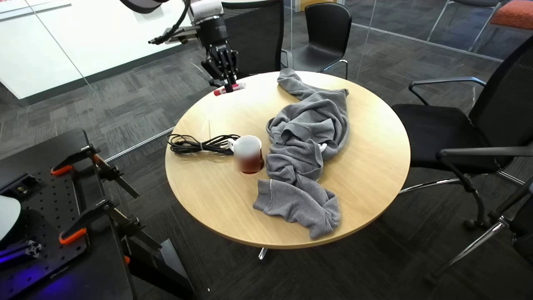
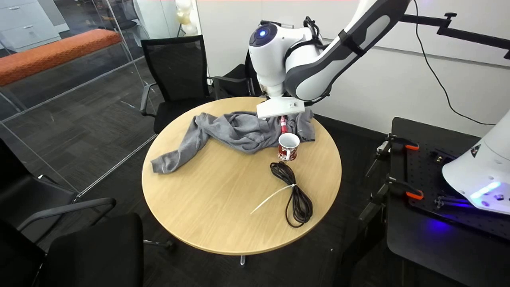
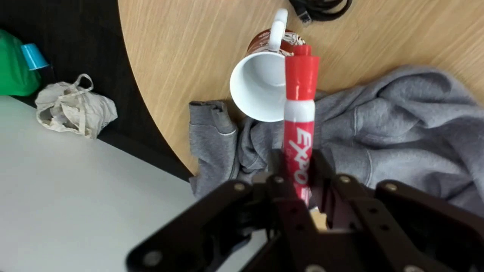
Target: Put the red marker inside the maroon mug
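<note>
The red marker has a bright red cap, a white band and an EXPO label, seen in the wrist view (image 3: 298,113). My gripper (image 3: 299,161) is shut on its body, with the cap sticking out forward. In an exterior view, my gripper (image 1: 228,88) holds the marker (image 1: 219,91) roughly level, above the table's far edge. The marker also shows in an exterior view (image 2: 283,124), where the fingers are hidden behind the arm. The maroon mug stands upright on the table in both exterior views (image 1: 251,160) (image 2: 287,152). In the wrist view its white inside (image 3: 251,88) is partly behind the marker.
A crumpled grey cloth (image 1: 306,133) lies beside the mug on the round table (image 1: 200,187). A black coiled cable (image 2: 299,203) with a white tie lies on the mug's handle side. Chairs (image 1: 329,41) stand around the table. A white bag (image 3: 77,107) shows beyond the table edge.
</note>
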You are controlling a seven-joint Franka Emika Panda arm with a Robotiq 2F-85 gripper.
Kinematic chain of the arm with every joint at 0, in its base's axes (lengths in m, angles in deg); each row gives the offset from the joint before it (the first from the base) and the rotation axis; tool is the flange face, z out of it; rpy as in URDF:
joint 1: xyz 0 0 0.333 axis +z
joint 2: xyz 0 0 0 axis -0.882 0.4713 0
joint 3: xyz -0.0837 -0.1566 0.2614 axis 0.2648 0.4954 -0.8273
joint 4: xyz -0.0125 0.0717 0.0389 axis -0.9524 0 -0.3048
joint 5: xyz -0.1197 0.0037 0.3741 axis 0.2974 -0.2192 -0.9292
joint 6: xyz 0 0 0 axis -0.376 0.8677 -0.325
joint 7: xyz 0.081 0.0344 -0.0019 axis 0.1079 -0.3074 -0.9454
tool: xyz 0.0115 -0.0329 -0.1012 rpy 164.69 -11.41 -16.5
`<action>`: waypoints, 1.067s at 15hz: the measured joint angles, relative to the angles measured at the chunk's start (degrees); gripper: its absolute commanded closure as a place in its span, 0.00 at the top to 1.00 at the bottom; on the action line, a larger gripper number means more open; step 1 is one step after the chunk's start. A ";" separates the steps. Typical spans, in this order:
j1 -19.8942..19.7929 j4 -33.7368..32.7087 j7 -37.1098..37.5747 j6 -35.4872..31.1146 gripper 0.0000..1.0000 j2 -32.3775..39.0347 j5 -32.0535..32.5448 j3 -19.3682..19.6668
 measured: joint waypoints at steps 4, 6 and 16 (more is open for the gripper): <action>0.69 -0.03 14.66 2.41 0.05 1.05 4.36 0.74; 0.77 -0.18 21.47 4.90 0.05 1.44 6.23 0.76; 1.06 -4.52 39.60 19.64 0.05 4.96 8.87 0.43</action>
